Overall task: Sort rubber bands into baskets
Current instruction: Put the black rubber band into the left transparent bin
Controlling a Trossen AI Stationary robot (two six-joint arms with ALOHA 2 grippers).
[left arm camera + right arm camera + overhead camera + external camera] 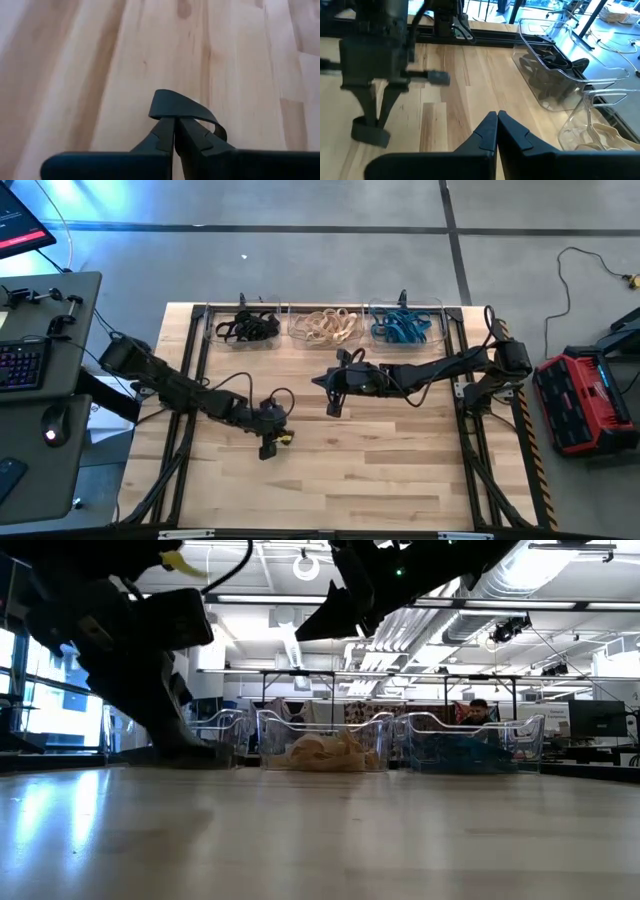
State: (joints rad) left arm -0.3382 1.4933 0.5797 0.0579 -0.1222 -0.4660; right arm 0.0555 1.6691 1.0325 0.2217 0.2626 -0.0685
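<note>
My left gripper [268, 446] is over the table's middle-left and is shut on a black rubber band [176, 106]. It also shows in the right wrist view [375, 117], with the band [369, 133] below its fingertips. My right gripper [333, 398] is shut and empty [497, 119], above the table's centre, nearer the baskets. Three clear baskets stand in a row along the far edge. The left one [245, 328] holds black bands, the middle one [325, 328] tan bands, and the right one [403, 328] blue bands. My left gripper pinches the black band between its two fingertips [165, 131], on one stretch of the loop [174, 118]. The fingers point down from above. The rest of the flat loop [369, 133] bulges out below the fingertips, slack and lifted clear of the table.
Bare wooden tabletop [380, 470] lies around and in front of both grippers. Black frame rails [190, 360] run along the table's left and right sides. In the low view, the tan basket [325, 745] and the blue basket [470, 745] stand at the far edge, with a person behind them.
</note>
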